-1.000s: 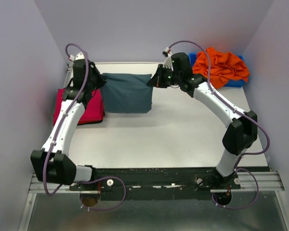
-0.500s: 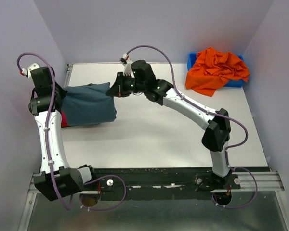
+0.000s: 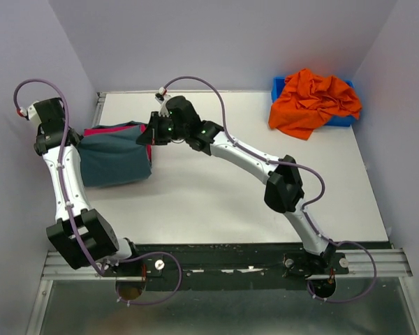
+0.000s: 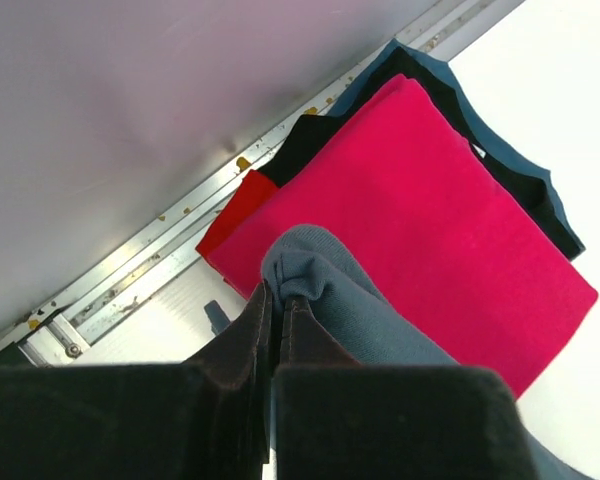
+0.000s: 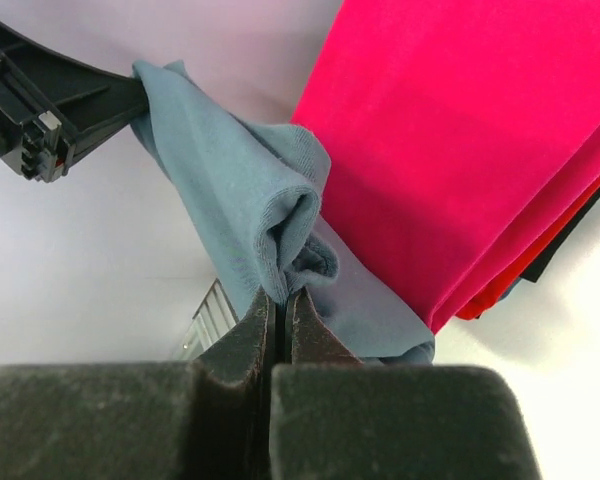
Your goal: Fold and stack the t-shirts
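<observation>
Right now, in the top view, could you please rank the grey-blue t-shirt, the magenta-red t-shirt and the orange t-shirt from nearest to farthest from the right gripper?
1. The grey-blue t-shirt: pinched in the right gripper, far left.
2. The magenta-red t-shirt: folded, just beneath it.
3. The orange t-shirt: heaped on the blue bin, far-right corner.

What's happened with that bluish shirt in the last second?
The left hand and right hand carried the folded grey-blue shirt leftward; it is now over the magenta shirt. Both stayed clamped on it. The orange shirt on the blue bin didn't move.
</observation>
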